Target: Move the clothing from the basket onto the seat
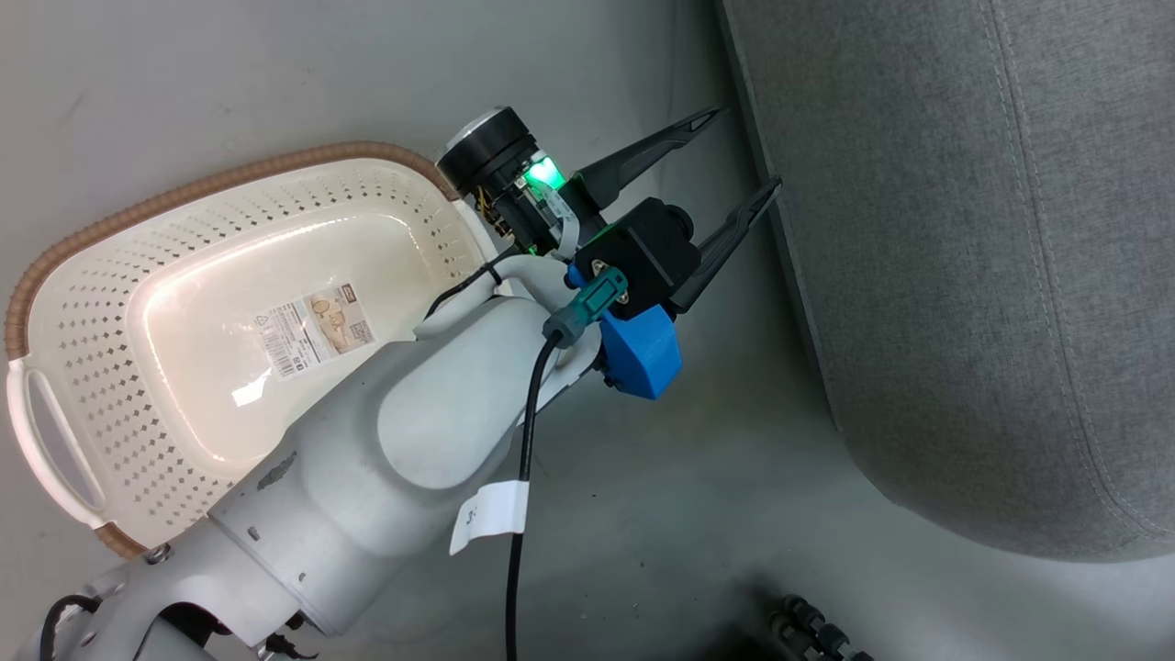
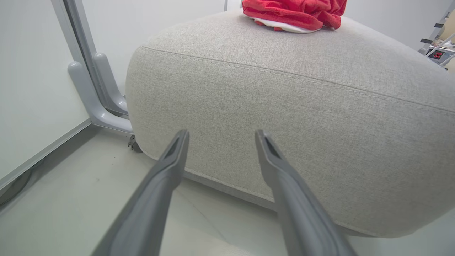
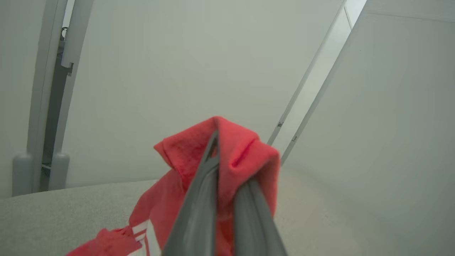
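Right up close in the head view, the pale left forearm sweeps up from the bottom edge, with a blue mount (image 1: pixel 643 353) at its wrist, and the left gripper (image 1: pixel 747 147) has its two dark fingers spread wide with nothing between them, tips pointing at the side of the seat (image 1: pixel 964 229). Just behind that arm sits the basket (image 1: pixel 92 321) on the grey floor (image 1: pixel 688 514), its barcode sticker (image 1: pixel 314 329) in plain sight on the bottom, brown rim curving round the far edge. From the left wrist, the left gripper (image 2: pixel 220 132) hangs low over the floor, fingers parted, close to the seat (image 2: pixel 284 99) but not touching it; a grey frame foot (image 2: pixel 96 103) stands beside the seat's corner. Up on top of the seat lies a red heap of clothing (image 2: pixel 291 12), white trim peeking out underneath. Over to the right wrist: the right gripper (image 3: pixel 227 160) is clamped on red clothing (image 3: pixel 177 156), the fabric peaked over its fingertips and trailing down, white stripes showing, above the seat (image 3: pixel 53 213). Beyond it stands a plain white wall (image 3: pixel 170 71).
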Motion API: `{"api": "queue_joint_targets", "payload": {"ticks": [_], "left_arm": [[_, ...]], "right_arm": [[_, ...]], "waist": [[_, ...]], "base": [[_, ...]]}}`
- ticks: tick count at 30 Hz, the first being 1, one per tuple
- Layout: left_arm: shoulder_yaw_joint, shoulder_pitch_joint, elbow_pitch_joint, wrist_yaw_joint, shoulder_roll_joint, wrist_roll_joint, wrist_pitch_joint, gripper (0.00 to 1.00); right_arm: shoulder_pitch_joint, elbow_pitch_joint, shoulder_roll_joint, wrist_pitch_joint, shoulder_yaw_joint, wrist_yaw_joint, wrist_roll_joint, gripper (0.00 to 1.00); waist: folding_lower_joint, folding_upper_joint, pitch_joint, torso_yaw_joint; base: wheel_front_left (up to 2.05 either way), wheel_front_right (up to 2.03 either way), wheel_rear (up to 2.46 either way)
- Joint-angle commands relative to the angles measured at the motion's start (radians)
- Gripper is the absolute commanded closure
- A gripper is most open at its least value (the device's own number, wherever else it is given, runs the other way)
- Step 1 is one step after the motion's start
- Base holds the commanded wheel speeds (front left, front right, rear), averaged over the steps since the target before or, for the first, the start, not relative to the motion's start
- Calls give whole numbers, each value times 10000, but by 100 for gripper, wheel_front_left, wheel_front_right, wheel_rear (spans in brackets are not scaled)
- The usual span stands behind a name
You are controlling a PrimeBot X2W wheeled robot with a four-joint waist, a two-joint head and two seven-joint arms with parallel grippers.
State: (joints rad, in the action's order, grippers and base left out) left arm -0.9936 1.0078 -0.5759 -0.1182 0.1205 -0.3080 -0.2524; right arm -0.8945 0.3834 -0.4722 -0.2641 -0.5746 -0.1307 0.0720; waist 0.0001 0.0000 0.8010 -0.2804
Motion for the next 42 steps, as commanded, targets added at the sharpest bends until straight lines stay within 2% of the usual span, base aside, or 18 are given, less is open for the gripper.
{"api": "queue_joint_targets", "payload": {"ticks": [1, 7, 16, 17, 18, 19, 27, 32, 42], "left_arm": [[-34, 177, 58, 63, 54, 13, 4, 0], [-53, 231, 188, 108, 117, -44, 21, 0], [-141, 279, 351, 192, 158, -57, 71, 0], [-153, 268, 352, 187, 166, -56, 69, 0], [-165, 250, 348, 191, 171, -68, 67, 0], [-176, 227, 347, 199, 166, -87, 61, 0], [-143, -220, 239, 249, 28, -306, -76, 0], [72, -777, 196, 321, -52, -539, -130, 0], [1739, -2234, 1123, 788, 155, -808, -138, 0]], "right_arm": [[215, 121, 200, -6, -32, -1, -103, 100], [661, 702, 868, -4, 43, 0, -56, 100], [847, 1645, 1129, -4, 215, -1, 83, 100], [865, 1675, 1125, -4, 180, -1, 101, 89], [900, 1628, 1129, -6, 114, -1, 129, 31], [961, 1570, 1160, -6, 55, 0, 159, 0], [2209, 956, 1344, -4, 37, 0, 254, 0], [3287, -19, 1417, -6, 380, -1, 209, 0], [4446, -1705, 2027, -4, 1804, -1, -138, 0]], "waist": [[-1, 0, 51, 17], [-1, 0, 137, 42], [-1, 0, 171, 104], [-1, 0, 142, 99], [-1, 0, 100, 90], [-1, 0, 48, 80], [-1, 0, -956, -18], [-1, 0, -2045, 56], [-1, 0, -4030, 538]], "base": [[0, 0, 0], [0, 0, 0], [0, 0, 0], [0, 0, 0], [0, 0, 0], [0, 0, 0], [0, 0, 0], [0, 0, 0], [0, 0, 0]]}}
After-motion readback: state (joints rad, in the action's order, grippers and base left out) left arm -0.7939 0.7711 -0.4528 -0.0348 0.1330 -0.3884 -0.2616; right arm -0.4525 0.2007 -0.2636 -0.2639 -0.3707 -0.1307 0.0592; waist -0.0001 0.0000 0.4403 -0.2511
